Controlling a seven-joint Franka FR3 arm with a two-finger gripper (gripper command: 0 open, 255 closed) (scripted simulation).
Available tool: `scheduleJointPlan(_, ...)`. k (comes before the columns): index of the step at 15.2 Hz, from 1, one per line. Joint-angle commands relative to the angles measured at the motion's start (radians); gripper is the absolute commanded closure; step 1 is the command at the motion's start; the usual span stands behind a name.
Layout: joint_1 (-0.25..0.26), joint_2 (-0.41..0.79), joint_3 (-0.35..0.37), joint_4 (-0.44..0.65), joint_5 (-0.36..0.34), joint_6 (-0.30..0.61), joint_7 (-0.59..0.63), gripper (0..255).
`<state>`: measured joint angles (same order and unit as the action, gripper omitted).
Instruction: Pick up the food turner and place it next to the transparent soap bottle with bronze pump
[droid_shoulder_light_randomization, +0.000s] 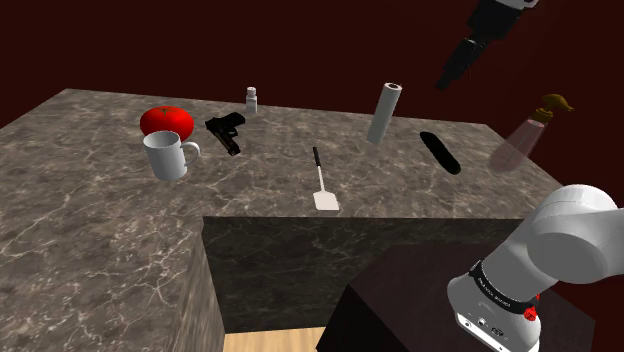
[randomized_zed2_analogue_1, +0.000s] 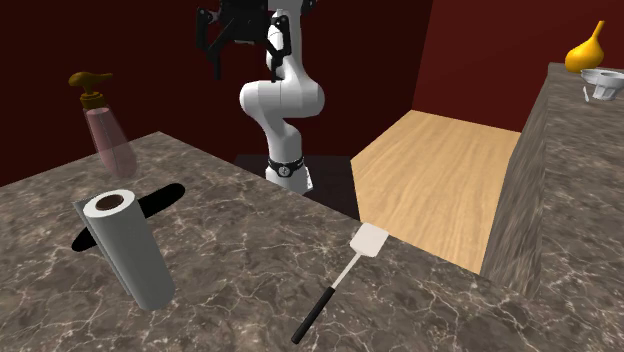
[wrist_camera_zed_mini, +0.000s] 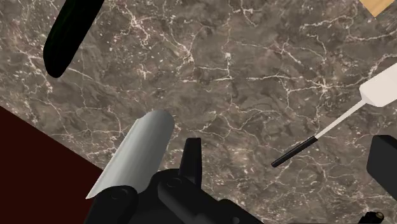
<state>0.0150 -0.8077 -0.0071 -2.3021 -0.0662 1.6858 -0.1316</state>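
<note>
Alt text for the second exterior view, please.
A food turner with a white blade lies on a marble counter, well apart from the pump soap bottle at the far left. A grey roll stands at left; the open gripper hangs beyond.

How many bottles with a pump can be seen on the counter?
1. The soap bottle stands near a corner of the counter, beside the black oblong object. None seems hidden.

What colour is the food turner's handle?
Black. The food turner shows best in the second exterior view.
</note>
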Motion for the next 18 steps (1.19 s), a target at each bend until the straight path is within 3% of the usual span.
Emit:
scheduleJointPlan(1,0.0,0.0,0.0,0.0,0.0,0.0,0.0,0)
scheduleJointPlan(10,-0.033,0.137,0.173,-0.118,0.09,0.207,0.352,0)
scheduleJointPlan(18,-0.075,0.375,0.324,-0.109,0.125,0.398,0.668,0)
